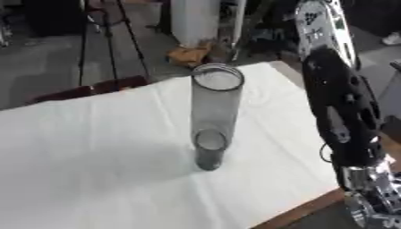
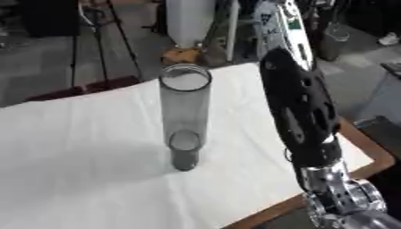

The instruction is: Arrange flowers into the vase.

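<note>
Right eye view: vase [image 2: 185, 120] stands empty mid-table [image 2: 70, 152]; no flowers visible. Right arm [image 2: 301, 112] present; hand state undeterminable. Arranging not begun.

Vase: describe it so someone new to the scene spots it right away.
Start at the table covered by a white cloth. Near its middle stands the vase, upright, left of the robot's black right arm. It is a tall, see-through smoky-grey cylinder with an open round mouth, empty, and the only thing standing on the cloth.
</note>
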Controlling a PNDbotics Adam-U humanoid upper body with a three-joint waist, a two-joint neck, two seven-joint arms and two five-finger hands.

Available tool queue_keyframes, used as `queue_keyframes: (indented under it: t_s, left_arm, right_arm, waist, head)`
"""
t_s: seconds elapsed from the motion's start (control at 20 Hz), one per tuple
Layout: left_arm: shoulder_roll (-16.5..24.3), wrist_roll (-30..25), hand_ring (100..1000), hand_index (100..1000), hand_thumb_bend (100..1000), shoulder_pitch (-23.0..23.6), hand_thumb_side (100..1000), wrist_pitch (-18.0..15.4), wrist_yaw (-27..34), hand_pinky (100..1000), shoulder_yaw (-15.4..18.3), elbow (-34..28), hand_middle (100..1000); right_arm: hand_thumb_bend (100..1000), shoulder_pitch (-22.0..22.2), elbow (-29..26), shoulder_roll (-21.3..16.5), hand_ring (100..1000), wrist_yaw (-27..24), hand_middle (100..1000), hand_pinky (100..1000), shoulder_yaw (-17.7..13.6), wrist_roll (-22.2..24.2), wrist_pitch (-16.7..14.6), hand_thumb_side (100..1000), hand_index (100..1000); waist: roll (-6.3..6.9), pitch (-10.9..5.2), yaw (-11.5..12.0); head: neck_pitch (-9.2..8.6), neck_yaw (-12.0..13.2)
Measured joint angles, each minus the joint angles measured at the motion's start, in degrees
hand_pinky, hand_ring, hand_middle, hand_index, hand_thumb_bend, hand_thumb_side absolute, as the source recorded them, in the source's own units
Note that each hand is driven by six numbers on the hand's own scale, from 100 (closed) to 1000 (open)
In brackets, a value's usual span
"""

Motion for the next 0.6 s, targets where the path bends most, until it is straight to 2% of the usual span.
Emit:
queue_keyframes:
  t_s: [0.6]
  left_arm:
    - [0.0, 0.0, 668, 828, 524, 0.0, 969, 0.0, 0.0, 727, 0.0, 0.0, 633]
  right_arm:
    - [289, 0.1, 3.6, 0.4, 100, 1.8, 100, 100, 0.5, 3.8, 0.6, 100, 100]
  waist:
    - [0.00, 0.00, -0.1]
  head:
    - [0.00, 0.0]
